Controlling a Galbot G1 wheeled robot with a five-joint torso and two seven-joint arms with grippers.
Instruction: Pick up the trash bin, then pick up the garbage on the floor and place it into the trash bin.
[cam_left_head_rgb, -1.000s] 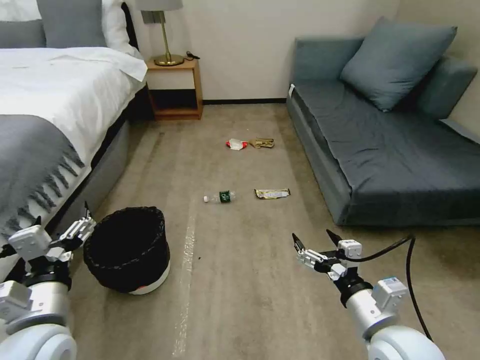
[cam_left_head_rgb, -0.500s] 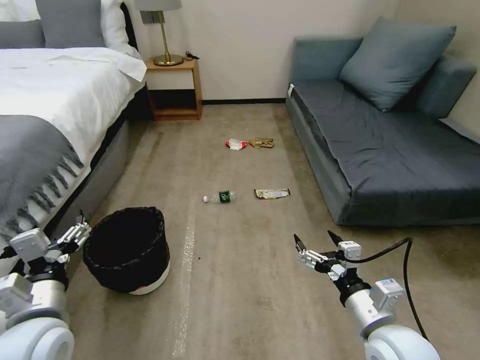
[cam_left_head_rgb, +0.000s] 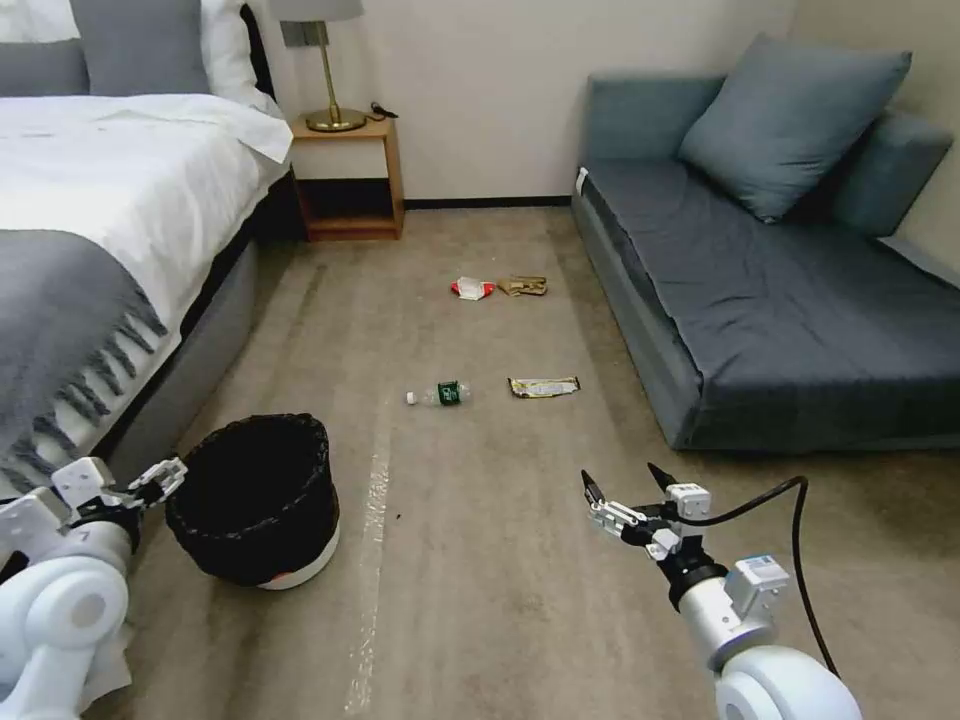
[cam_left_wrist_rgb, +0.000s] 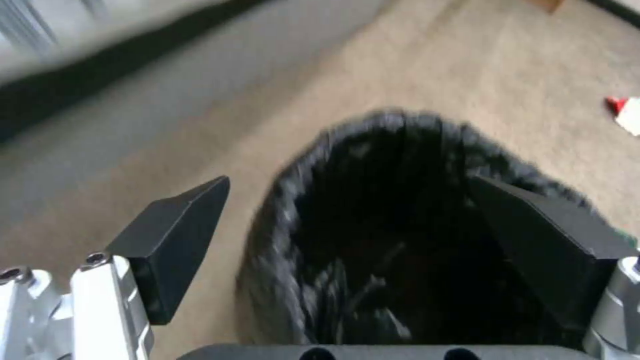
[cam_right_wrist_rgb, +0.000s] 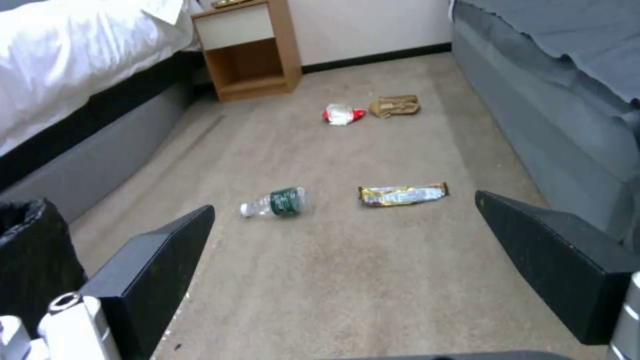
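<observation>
Left gripper (cam_left_head_rgb: 165, 478) spread beside trash bin (cam_left_head_rgb: 255, 500), right gripper (cam_left_head_rgb: 622, 487) spread above carpet

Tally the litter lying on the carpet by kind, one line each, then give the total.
Bottle: 1
Gold-yellow snack wrapper: 1
Red-and-white packet: 1
Brown paper scrap: 1
Total: 4, all on the floor, none in the trash bin.

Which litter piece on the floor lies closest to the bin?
The clear bottle with the green label. The gold wrapper lies farther toward the sofa; the red-white packet and brown scrap lie farther toward the wall.
</observation>
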